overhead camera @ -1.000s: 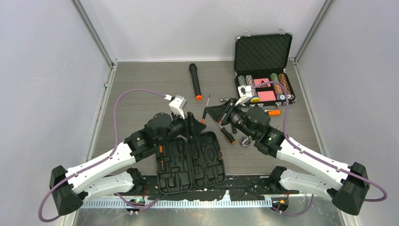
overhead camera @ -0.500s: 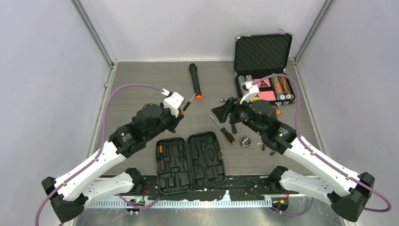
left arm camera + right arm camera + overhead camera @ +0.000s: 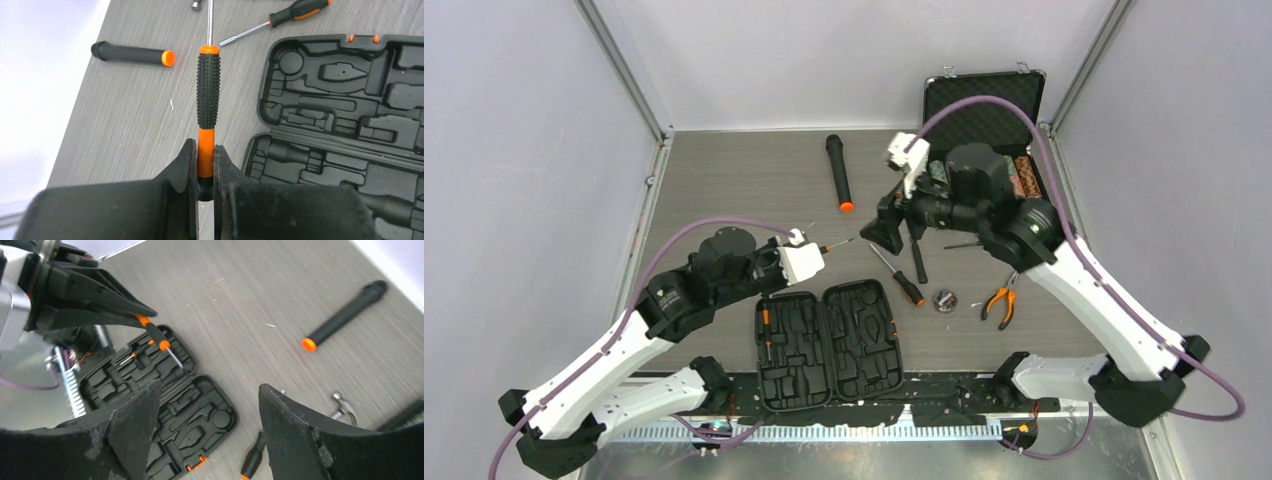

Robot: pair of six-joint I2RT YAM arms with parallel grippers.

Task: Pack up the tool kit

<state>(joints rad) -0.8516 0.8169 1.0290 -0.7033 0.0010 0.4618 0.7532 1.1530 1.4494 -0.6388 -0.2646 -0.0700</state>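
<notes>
The tool kit [image 3: 829, 345] lies open near the front edge, its moulded slots mostly bare [image 3: 345, 115] [image 3: 200, 420]. My left gripper [image 3: 809, 252] [image 3: 202, 155] is shut on the orange butt of a thin screwdriver [image 3: 208, 90] [image 3: 155, 337], held in the air just beyond the case's far left corner with its shaft pointing away. Raised over the table's middle, my right gripper [image 3: 886, 235] [image 3: 209, 387] is open and holds nothing. Another screwdriver [image 3: 899, 278] [image 3: 255, 457], a hammer [image 3: 918, 262] and pliers [image 3: 999, 303] lie right of the case.
A black microphone with an orange end [image 3: 837, 172] [image 3: 132, 53] [image 3: 345, 315] lies at the back middle. The open poker-chip case [image 3: 984, 110] stands at the back right, partly hidden by my right arm. A small round object [image 3: 944, 299] sits beside the pliers.
The left gripper closed on the thin screwdriver and drew back left with it. The right gripper opened, let go, and rose back toward the poker-chip case.
</notes>
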